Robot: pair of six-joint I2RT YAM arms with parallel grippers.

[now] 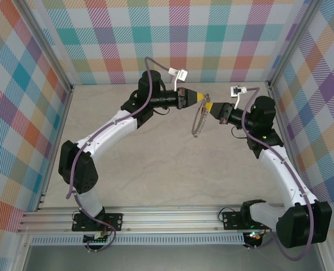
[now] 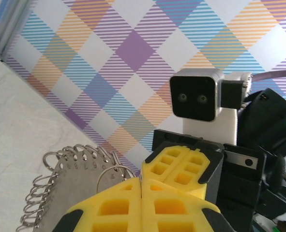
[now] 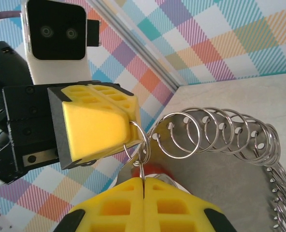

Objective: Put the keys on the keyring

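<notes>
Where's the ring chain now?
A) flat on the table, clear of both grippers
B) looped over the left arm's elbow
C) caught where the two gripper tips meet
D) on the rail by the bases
C: top view has the ring chain trailing from where the left gripper and right gripper meet tip to tip; each wrist view shows a ring at shut fingers.

In the right wrist view the key (image 3: 153, 169) is only a red sliver, the rest hidden behind the right gripper (image 3: 143, 182). The keyring (image 3: 215, 193) runs off the edge at 4 o'clock. In the left wrist view the left gripper (image 2: 142, 186) hides its 4 o'clock side.
</notes>
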